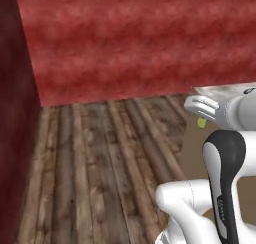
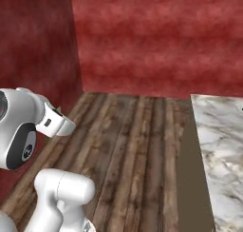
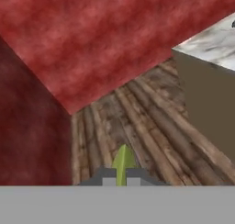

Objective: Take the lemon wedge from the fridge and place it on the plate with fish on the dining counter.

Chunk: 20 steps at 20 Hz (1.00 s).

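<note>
Wedge (image 3: 123,161) sits pinched between the two dark tips at the bottom centre of the hand view, its yellow-green point sticking up past them; the pincer (image 3: 121,176) is clenched on it. In the left base view the same wedge shows as a small yellow-green spot at the right, just under the white hand. The tabletop (image 2: 220,145), marbled white-grey, fills the lower right of the right base view and cuts across the upper right of the hand view. A dark speck at the right edge of both views may be the rim of the plate, but it is too small and cropped to say.

Main risk, as I judge it, is losing the wedge on the way over. It is about as big as the tips and held by a thin sliver, so a sharp swing of the arm or a jolt from the base could let it slip or twist out, and it would drop to the plank floor (image 1: 100,158), which lies below it now.

Second risk: the tan side panel (image 3: 206,113) under the tabletop stands between the hand and the top. If the hand travels across without rising first, it may strike that edge.

Third: with the plate barely in sight, a release too early would leave the wedge on bare stone.
</note>
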Available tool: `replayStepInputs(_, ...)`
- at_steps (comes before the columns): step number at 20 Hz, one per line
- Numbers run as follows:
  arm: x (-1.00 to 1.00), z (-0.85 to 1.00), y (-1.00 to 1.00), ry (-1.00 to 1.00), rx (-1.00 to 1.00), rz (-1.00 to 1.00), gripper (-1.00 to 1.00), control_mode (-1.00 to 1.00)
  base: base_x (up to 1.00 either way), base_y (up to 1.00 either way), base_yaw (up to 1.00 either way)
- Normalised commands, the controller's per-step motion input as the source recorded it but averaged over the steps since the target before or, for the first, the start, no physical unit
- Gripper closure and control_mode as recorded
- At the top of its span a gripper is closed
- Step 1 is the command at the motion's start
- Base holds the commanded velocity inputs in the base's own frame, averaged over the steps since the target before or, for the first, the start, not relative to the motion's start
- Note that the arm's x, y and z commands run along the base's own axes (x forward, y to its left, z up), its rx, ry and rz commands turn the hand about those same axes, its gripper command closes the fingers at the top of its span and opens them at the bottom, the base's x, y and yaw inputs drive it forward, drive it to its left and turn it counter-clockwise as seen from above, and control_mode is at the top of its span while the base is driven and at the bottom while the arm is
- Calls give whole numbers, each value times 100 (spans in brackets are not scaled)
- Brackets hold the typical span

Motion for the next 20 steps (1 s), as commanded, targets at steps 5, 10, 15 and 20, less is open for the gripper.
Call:
replayStepInputs(5, 0, 0, 0, 0, 0, 0, 100, 100, 100, 92, -33)
replayStepInputs(10, 0, 0, 0, 0, 0, 0, 100, 100, 100, 53, -43)
replayStepInputs(15, 0, 0, 0, 0, 0, 0, 100, 100, 100, 21, -48)
replayStepInputs(20, 0, 0, 0, 0, 0, 0, 100, 100, 100, 18, -51)
